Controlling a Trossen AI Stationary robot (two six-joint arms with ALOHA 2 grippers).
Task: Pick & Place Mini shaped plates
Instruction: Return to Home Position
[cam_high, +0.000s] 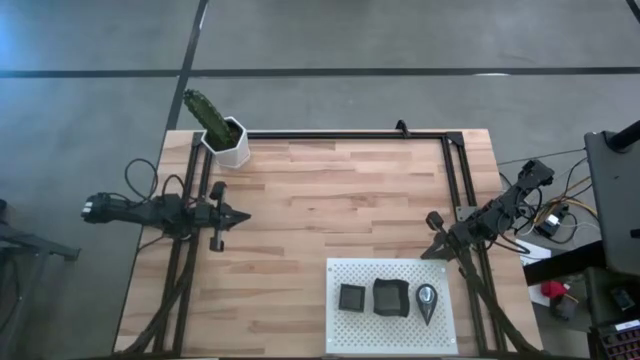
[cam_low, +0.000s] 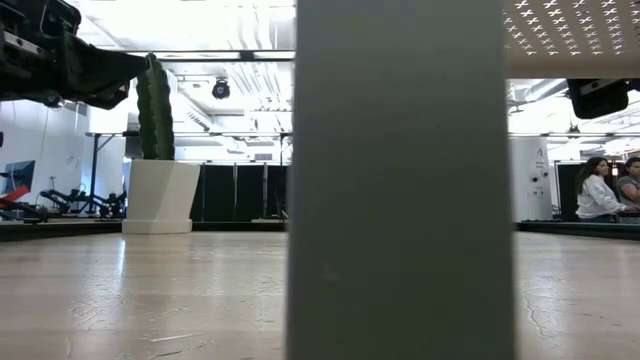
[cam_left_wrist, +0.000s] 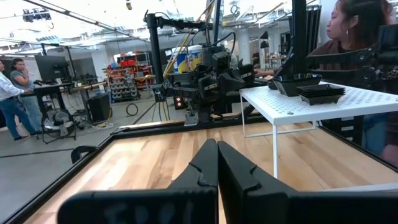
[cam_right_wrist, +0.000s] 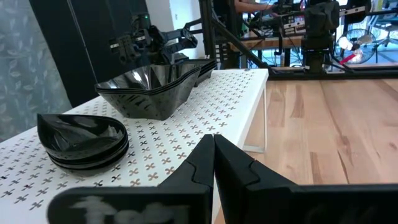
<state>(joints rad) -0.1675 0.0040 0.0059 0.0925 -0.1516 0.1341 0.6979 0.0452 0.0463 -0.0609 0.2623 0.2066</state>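
Observation:
Three small stacks of dark mini plates rest on a white perforated board (cam_high: 390, 325) near the table's near edge: a square stack (cam_high: 351, 297), a wavy-edged square stack (cam_high: 390, 297) and a teardrop stack (cam_high: 428, 301). In the right wrist view the wavy stack (cam_right_wrist: 155, 87) and the teardrop stack (cam_right_wrist: 84, 140) sit close ahead. My left gripper (cam_high: 243, 215) hovers shut at the table's left side, pointing right; its fingers (cam_left_wrist: 216, 163) meet. My right gripper (cam_high: 432, 219) is shut just beyond the board's far right corner, fingers (cam_right_wrist: 213, 152) together.
A white hexagonal pot with a green cactus (cam_high: 227, 140) stands at the far left corner. A black frame (cam_high: 350, 134) runs along the table's far and side edges. The board stands raised on thin white legs (cam_left_wrist: 275, 146). Bare wood (cam_high: 330, 205) lies between the arms. People stand beyond the table.

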